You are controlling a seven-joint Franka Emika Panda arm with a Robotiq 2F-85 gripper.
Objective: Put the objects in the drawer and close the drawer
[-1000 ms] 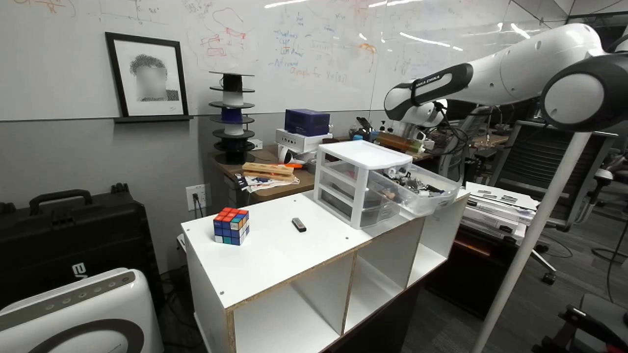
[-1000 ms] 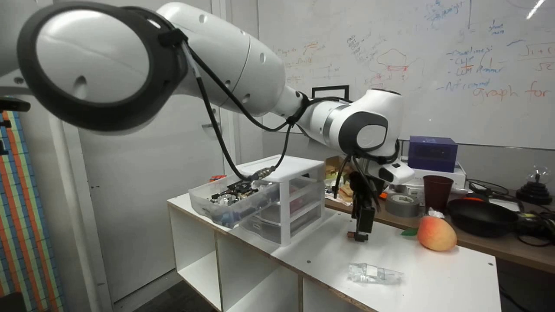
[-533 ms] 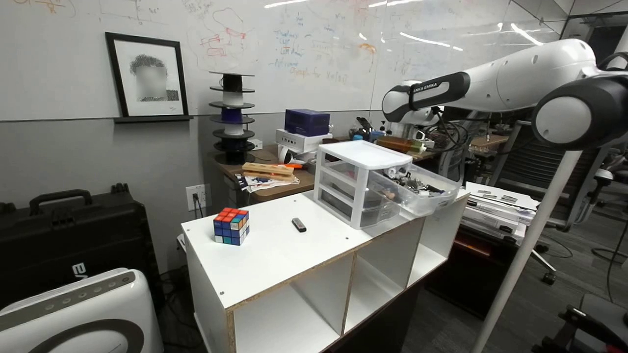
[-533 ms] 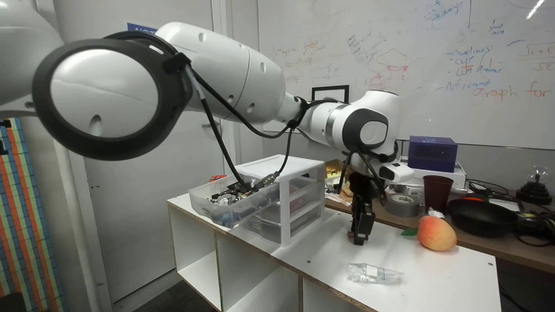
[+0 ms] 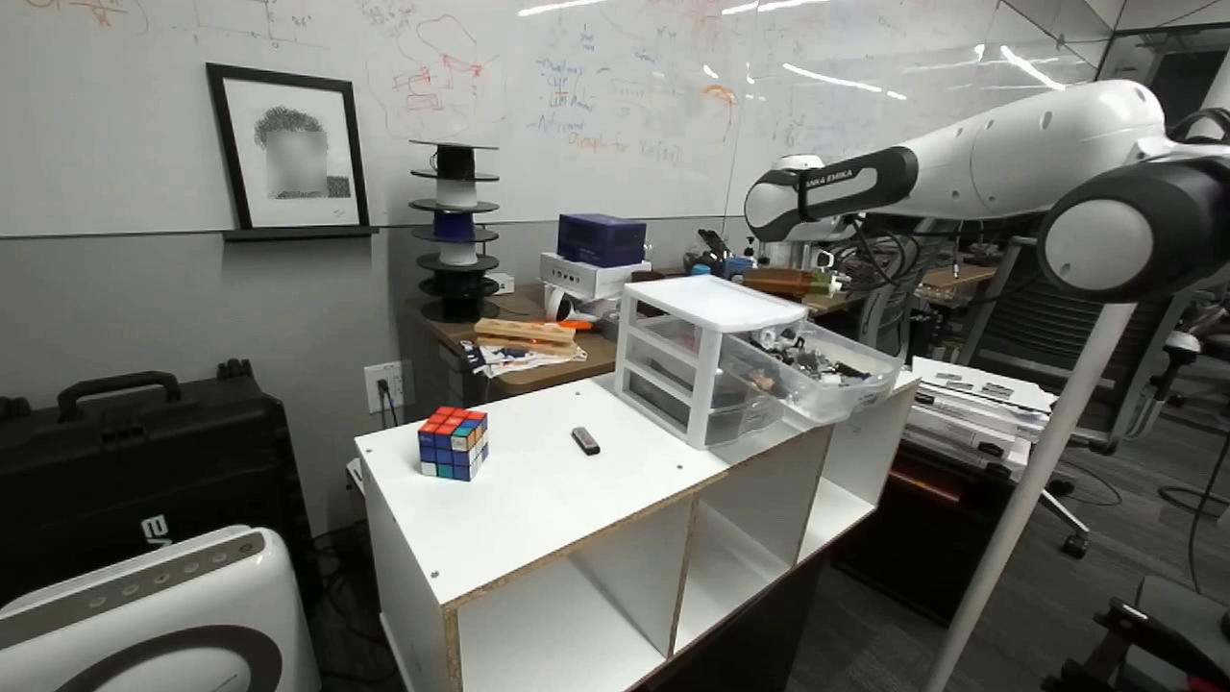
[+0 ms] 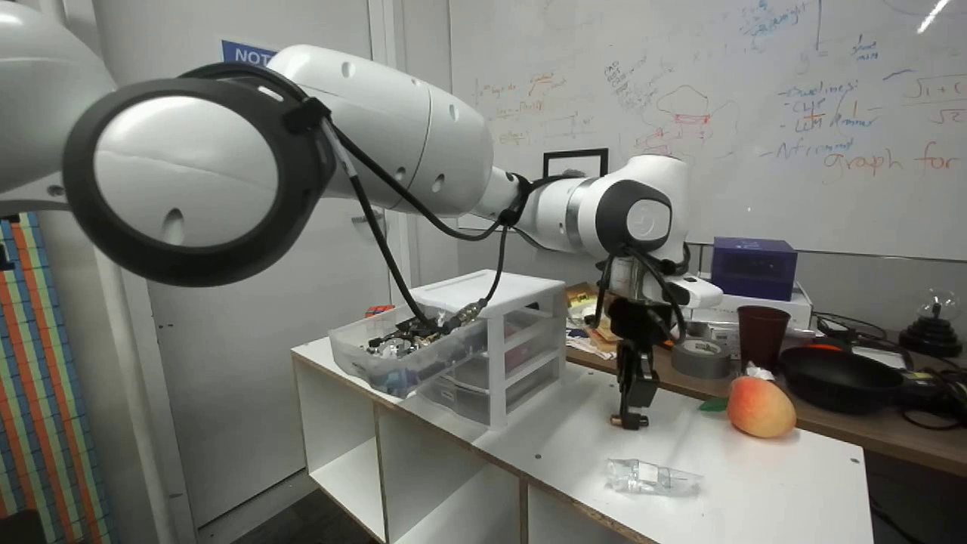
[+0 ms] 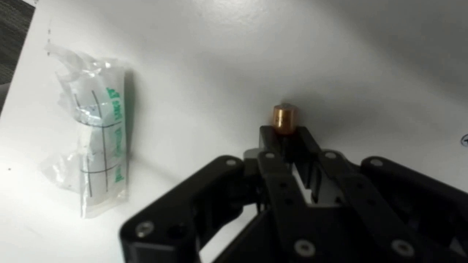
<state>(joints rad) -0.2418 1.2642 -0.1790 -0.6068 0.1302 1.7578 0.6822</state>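
White shelf top (image 6: 755, 483), scribbled whiteboard (image 6: 729, 98) behind — the gripper (image 7: 286, 138) pinches one copper-ended battery (image 7: 284, 119) between narrow-set jaws. Near them lie one clear packet (image 7: 100, 146) and one peach-coloured fruit (image 6: 761, 406); farther off, one pulled-out drawer (image 6: 352, 364) of small parts (image 6: 396, 344); beyond the drawer unit (image 5: 716, 303) — one black stick (image 5: 585, 440), one puzzle cube (image 5: 452, 442).

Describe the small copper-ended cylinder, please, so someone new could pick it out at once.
In an exterior view, find the white shelf carrying the drawer unit; between that unit and the reddish fruit, the black tool points down. In the wrist view, the cylinder, apparently a battery, is pinched at the tool's tip. Its shiny copper end sets it apart from the clear packet and the fruit.
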